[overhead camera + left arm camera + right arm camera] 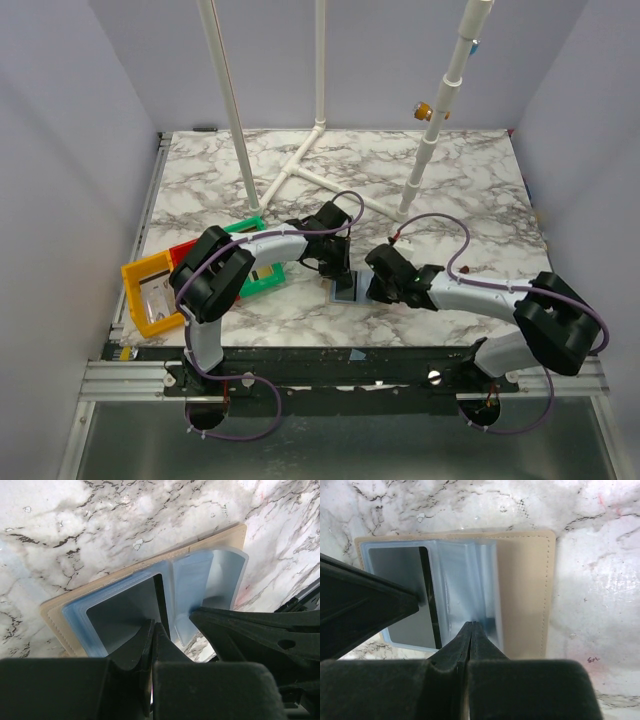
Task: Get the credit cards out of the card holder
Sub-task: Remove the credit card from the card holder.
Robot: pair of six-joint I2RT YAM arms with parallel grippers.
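Touching card holder [525, 580]: left claw [152, 628], right claw [470, 628].

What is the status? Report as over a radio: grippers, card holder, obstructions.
Left gripper shut, right gripper shut, tips on the clear blue plastic sleeves. Flat beige card holder open on marble table; dark card inside. Nothing in the way.

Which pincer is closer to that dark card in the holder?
Left. The left pincer, shut, has its tip on the dark card; the right pincer, also shut, rests on the clear sleeves beside it.
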